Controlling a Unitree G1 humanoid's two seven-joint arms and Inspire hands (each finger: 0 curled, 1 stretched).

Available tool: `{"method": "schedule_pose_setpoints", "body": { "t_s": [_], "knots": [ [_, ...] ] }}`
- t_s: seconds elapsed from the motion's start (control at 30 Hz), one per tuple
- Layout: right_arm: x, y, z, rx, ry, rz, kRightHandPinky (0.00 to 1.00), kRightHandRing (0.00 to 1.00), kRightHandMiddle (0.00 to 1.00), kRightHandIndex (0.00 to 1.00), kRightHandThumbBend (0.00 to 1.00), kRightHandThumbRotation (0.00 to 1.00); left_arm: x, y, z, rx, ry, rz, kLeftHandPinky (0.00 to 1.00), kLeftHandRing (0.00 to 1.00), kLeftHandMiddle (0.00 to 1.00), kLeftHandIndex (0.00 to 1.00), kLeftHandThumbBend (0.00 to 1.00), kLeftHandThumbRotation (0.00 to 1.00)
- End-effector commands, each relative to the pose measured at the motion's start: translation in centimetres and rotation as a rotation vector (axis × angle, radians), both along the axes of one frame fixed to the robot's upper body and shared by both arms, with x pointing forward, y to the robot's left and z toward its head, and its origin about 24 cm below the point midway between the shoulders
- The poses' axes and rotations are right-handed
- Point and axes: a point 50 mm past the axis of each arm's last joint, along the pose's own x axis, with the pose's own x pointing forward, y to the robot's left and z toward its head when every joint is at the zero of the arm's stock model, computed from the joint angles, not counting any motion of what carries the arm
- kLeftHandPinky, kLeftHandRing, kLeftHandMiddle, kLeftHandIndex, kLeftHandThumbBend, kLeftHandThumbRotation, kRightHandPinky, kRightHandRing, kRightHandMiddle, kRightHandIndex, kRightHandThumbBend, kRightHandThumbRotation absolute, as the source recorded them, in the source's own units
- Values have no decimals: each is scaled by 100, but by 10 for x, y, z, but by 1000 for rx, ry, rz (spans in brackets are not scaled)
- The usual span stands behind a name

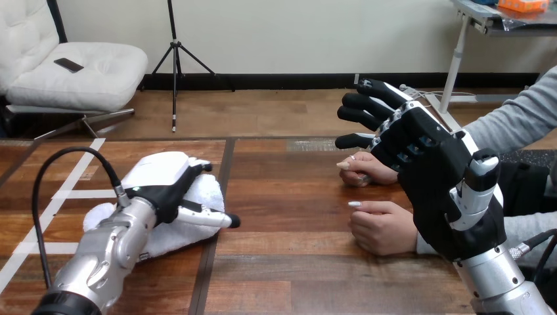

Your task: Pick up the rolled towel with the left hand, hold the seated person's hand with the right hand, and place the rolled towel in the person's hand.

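Rolled towel lies on the table at left, long axis roughly near-left to far-right, mostly covered by the left hand lying open over it, not lifted yet; right hand hovers with fingers spread over the person's hands, holding neither, handover undone.

Desk: brown wood planks, smooth, with a soft sheen.
Tape strips: matt white, at 9 o'clock on the desk.
Rolled towel: white terry cloth, nubby and matt, at 8 o'clock.
Left hand: smooth white plastic shell, lightly glossy, over matt black plastic.
Left forearm: silver metal, satin with bright highlights.
Right hand: matt black plastic, at 3 o'clock; fingers smooth, faintly shiny.
Right forearm: silver metal, satin.
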Motion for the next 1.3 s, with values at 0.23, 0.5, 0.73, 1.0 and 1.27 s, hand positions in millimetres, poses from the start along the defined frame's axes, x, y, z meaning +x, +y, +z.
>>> {"method": "schedule_pose_setpoints", "body": {
  "t_s": [0.23, 0.5, 0.73, 1.0, 1.27],
  "knots": [
    [5, 0, 22, 10, -106, 10, 70, 84, 83, 84, 100, 100, 16, 1, 34, 78, -85, -19, 90, 92, 94, 88, 100, 66],
    [4, -1, 22, 8, -105, 6, 70, 84, 83, 84, 100, 100, 15, 2, 33, 104, -79, -9, 90, 91, 94, 88, 100, 64],
    [3, 0, 23, 9, -111, 3, 70, 84, 83, 85, 100, 100, 15, 4, 32, 118, -79, -1, 89, 91, 93, 88, 100, 61],
    [3, -1, 25, 13, -119, -3, 70, 84, 83, 84, 100, 100, 14, 5, 31, 90, -70, 24, 88, 89, 91, 88, 100, 46],
    [3, -1, 26, 14, -123, -8, 70, 84, 83, 84, 100, 100, 14, 6, 31, 69, -61, 49, 77, 85, 87, 85, 100, 29]
  ]
}}
